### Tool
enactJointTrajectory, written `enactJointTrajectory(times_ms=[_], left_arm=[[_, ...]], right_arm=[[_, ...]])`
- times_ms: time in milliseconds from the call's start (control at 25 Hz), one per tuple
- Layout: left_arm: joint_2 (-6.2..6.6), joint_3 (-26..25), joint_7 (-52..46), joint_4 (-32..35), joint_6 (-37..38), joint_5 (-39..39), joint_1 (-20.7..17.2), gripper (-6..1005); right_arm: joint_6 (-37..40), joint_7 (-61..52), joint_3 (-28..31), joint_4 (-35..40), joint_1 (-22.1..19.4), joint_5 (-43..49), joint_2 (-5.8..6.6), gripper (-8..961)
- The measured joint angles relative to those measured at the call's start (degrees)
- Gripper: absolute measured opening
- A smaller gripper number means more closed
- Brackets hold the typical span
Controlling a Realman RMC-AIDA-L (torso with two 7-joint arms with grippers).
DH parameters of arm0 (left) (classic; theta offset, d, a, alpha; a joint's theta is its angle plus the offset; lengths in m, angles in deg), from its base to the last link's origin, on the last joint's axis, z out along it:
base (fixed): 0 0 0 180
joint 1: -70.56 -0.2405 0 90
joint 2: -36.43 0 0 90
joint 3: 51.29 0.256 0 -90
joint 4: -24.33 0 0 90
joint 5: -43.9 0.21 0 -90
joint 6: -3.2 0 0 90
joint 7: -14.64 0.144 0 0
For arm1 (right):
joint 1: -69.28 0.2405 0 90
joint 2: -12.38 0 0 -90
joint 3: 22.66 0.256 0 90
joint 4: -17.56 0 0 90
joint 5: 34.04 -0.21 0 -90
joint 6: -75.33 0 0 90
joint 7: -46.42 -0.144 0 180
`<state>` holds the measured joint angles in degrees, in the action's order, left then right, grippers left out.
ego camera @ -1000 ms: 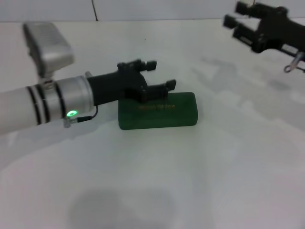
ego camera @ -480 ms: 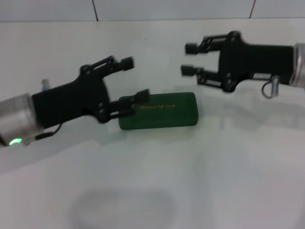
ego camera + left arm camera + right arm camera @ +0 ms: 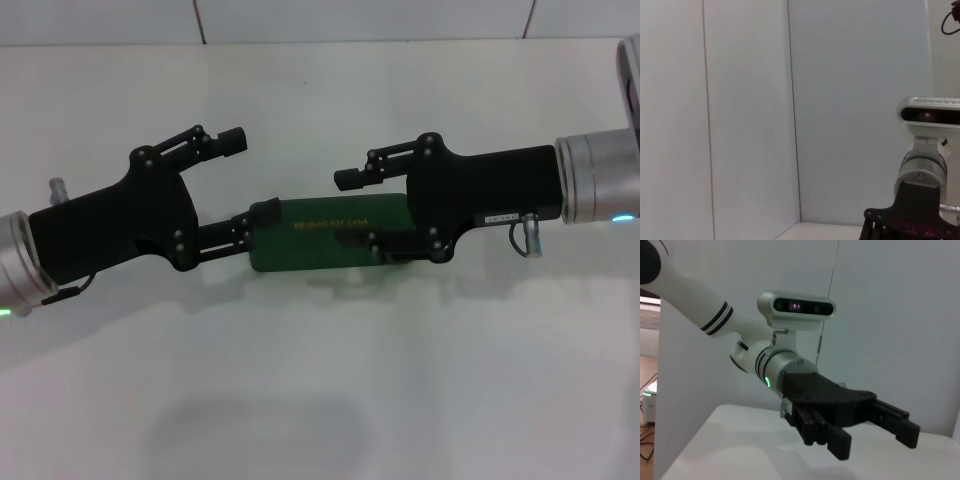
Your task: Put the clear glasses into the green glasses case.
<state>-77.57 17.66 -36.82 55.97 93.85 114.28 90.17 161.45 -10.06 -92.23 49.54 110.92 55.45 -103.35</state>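
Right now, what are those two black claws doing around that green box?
Left pincer open at one end of the closed dark green rectangular case. Right pincer open at the other end. Clear glasses not visible.

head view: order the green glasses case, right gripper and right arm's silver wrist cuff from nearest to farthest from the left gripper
1. green glasses case, mid-table, right at the left gripper's lower fingertip.
2. right gripper, at the case's opposite end.
3. silver wrist cuff, far right edge.
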Motion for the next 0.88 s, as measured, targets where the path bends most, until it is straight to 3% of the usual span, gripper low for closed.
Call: enactJointTrajectory(times_ms=[80, 160, 400, 640, 880], left_arm=[[0.01, -0.01, 0.22, 0.0, -0.06, 0.0, -0.02, 826], [0.01, -0.02, 0.49, 0.0, -0.15, 0.0, -0.03, 826], [-0.03, -0.05, 1.18, -0.44, -0.48, 0.0, 0.4, 826], [-0.29, -0.05, 1.51, -0.57, -0.56, -0.01, 0.39, 826], [-0.53, -0.04, 1.53, -0.85, -1.79, -0.06, 0.36, 826]], right_arm=[[-0.64, 0.25, -0.08, -0.02, -0.21, 0.08, -0.11, 420], [-1.4, 0.99, -0.1, -0.04, -0.77, -0.31, -0.28, 566], [-1.17, 4.73, -0.3, -0.62, -2.1, -2.44, -0.43, 769], [-1.19, 5.87, -0.17, -1.31, -2.13, -2.79, -0.45, 873], [-1.51, 7.22, -0.32, -1.8, -2.15, -3.9, -0.45, 873]])
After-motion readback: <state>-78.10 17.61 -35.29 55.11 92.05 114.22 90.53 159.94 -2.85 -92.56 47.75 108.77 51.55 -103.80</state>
